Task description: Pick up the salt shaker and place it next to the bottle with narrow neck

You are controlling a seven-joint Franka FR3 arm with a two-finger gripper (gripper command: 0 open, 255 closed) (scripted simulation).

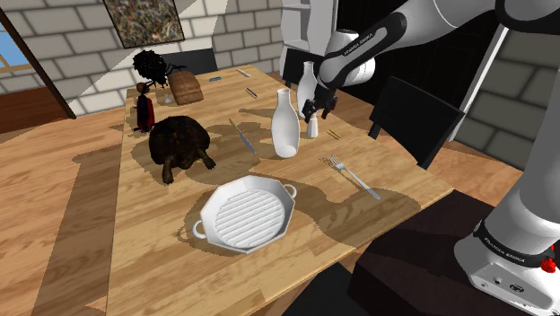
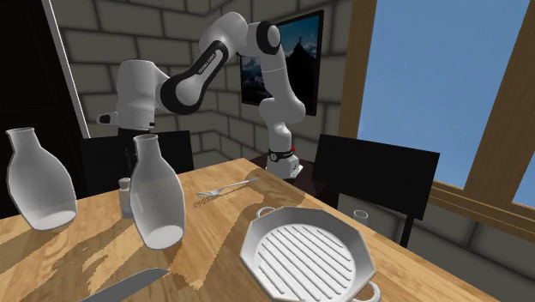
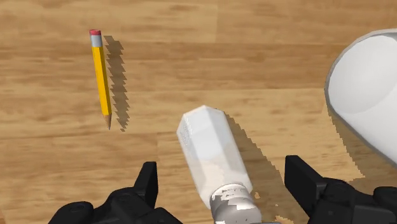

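Pincer (image 3: 224, 184), fingers apart, hovers over salt shaker (image 3: 213, 149).

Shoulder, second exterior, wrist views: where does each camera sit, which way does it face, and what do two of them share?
Shoulder: beside the stand, looking down over the table; the arm reaches to the hand at the salt shaker.
Second exterior: low across the table, facing the arm past a bottle and pan.
Wrist: on the hand, looking down at the salt shaker between open fingers.
Shared: both exterior views show bottle, pan and fork.
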